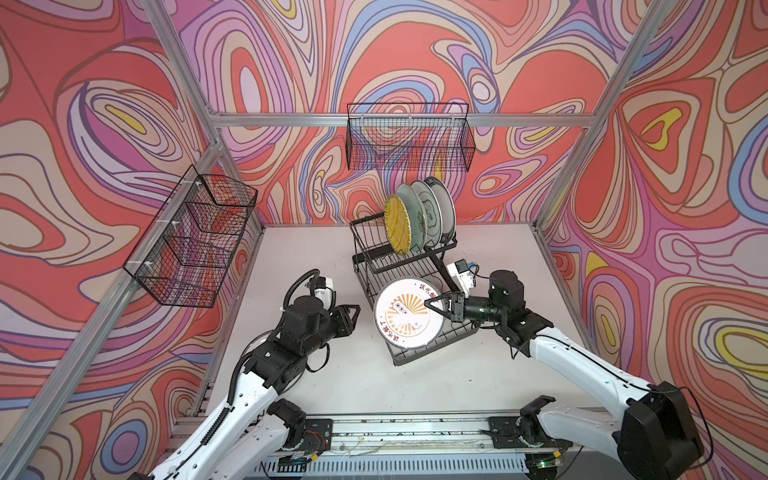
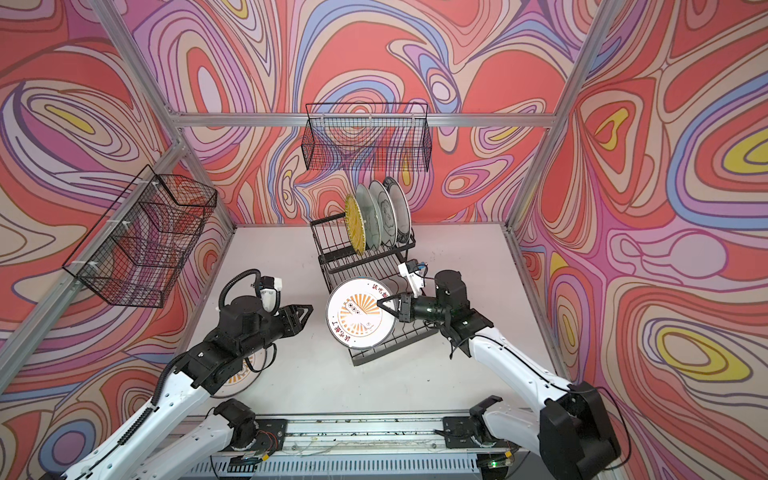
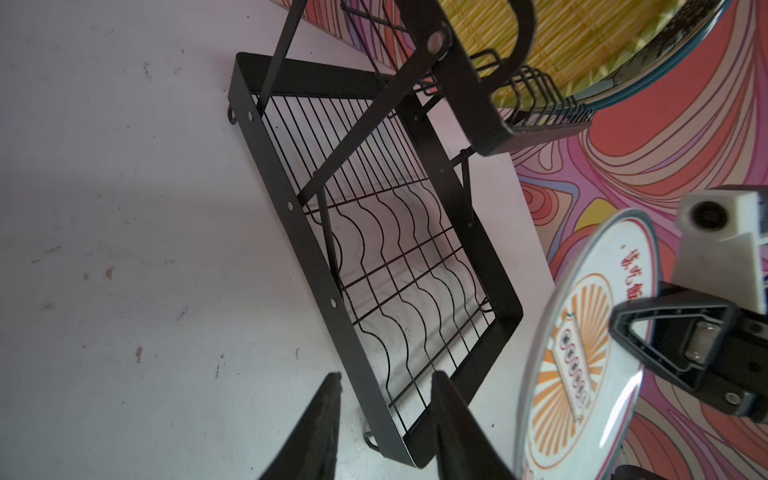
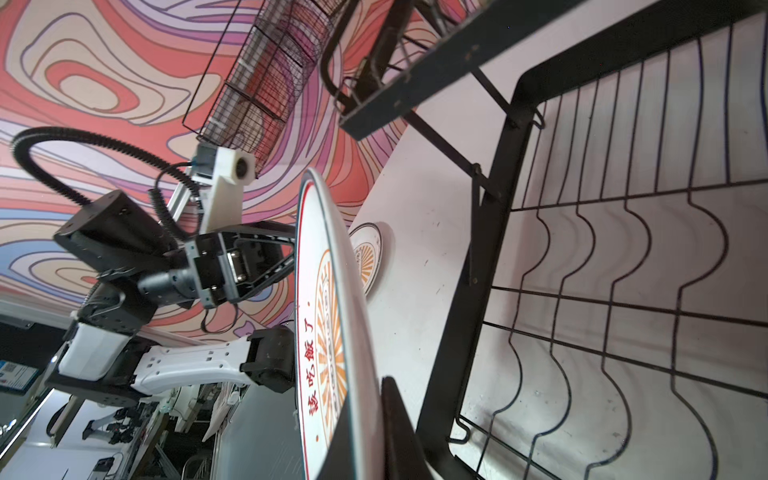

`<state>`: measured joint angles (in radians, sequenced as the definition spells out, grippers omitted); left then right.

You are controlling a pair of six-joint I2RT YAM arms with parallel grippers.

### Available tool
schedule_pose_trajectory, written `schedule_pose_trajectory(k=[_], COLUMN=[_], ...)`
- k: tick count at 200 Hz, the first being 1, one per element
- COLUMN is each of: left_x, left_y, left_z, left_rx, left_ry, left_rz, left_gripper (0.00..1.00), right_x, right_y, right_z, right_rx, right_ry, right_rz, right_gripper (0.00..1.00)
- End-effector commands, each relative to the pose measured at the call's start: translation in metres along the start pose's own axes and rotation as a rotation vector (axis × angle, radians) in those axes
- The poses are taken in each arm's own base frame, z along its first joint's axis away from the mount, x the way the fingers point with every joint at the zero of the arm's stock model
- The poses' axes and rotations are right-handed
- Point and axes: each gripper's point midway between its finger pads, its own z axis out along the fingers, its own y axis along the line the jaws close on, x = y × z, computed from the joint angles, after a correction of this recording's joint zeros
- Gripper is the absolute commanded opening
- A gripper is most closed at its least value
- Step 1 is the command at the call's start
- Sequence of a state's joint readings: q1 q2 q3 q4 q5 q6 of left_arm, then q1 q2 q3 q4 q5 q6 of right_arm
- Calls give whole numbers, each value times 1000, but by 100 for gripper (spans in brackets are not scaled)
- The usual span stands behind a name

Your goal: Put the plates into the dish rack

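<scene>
We have four plates racked beyond our right pincer, which clamps a fifth plate upright over the rack, our left pincer gaping empty beside it, a sixth plate flat beneath that arm.

right gripper pinching the sunburst plate upright over the dish rack, low end, four more plates in its raised tier

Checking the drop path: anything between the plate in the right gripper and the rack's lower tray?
Nothing visible. The sunburst plate, held on edge by the right gripper, is well above the lower tray, whose wavy wires are bare. The four racked plates stand on the raised tier behind.
</scene>
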<state>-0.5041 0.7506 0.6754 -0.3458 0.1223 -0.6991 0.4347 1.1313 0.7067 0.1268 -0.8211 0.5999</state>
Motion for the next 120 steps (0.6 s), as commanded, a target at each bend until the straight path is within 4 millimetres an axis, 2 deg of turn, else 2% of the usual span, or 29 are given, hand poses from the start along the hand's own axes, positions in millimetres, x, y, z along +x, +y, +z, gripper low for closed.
schedule_pose_trajectory(k=[1, 39, 92, 120], left_x=[-6, -13, -20, -18], left_y=[-3, -13, -19, -19], left_z=[-6, -12, -33, -35], left_rx=[-13, 5, 18, 5], left_ry=[-1, -5, -77, -72], left_rz=[30, 24, 46, 56], left_gripper=[39, 39, 39, 39], right_x=[-29, -75, -137, -159], right_y=[47, 84, 95, 100], right_z=[-10, -19, -22, -15], right_rx=[-95, -47, 177, 291], right_ry=[-52, -184, -337, -392], right_rz=[-155, -341, -454, -496], right_gripper=[0, 0, 0, 0])
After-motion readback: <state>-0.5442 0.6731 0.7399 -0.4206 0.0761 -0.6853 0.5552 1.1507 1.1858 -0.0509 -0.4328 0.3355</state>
